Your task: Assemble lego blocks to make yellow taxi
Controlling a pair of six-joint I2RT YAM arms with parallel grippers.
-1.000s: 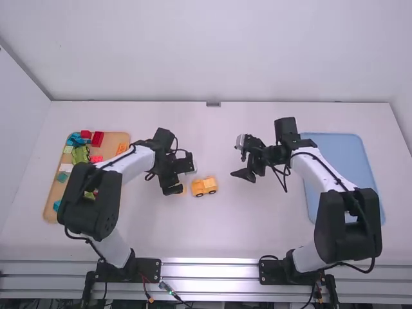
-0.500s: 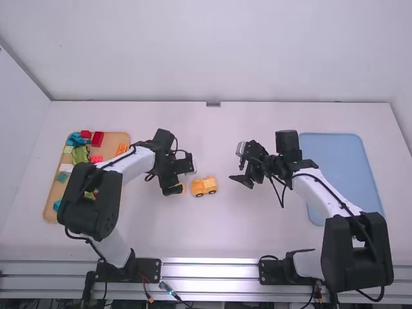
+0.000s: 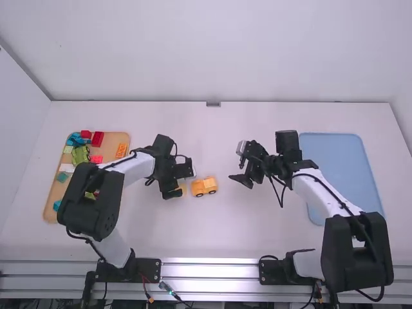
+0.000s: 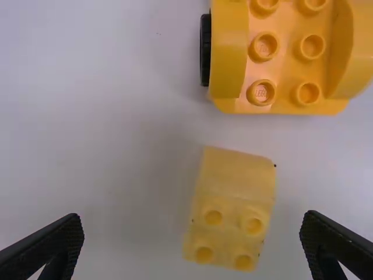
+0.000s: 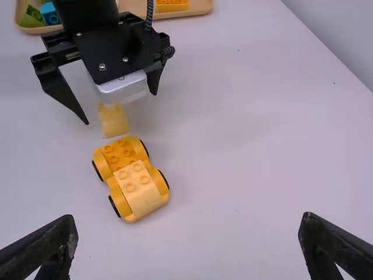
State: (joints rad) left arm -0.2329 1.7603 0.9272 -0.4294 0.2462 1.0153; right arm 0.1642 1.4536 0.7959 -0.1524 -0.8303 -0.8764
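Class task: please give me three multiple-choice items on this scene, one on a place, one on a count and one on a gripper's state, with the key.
1. Where is the loose pale-yellow plastic block?
A. On the blue rectangular tray
B. On the white table, beside the yellow plastic wheeled base
C. On top of the wheeled base

2. How many studs show on the loose block?
A. Four
B. Two
C. Six

3. How does the black left gripper stand?
A. Shut on the block
B. Shut and empty
C. Open above the block

Key:
1 B: the left wrist view shows a gap between block and base.
2 A: that view shows two rows of two.
3 C: its fingers stand wide apart, clear of the block's sides.
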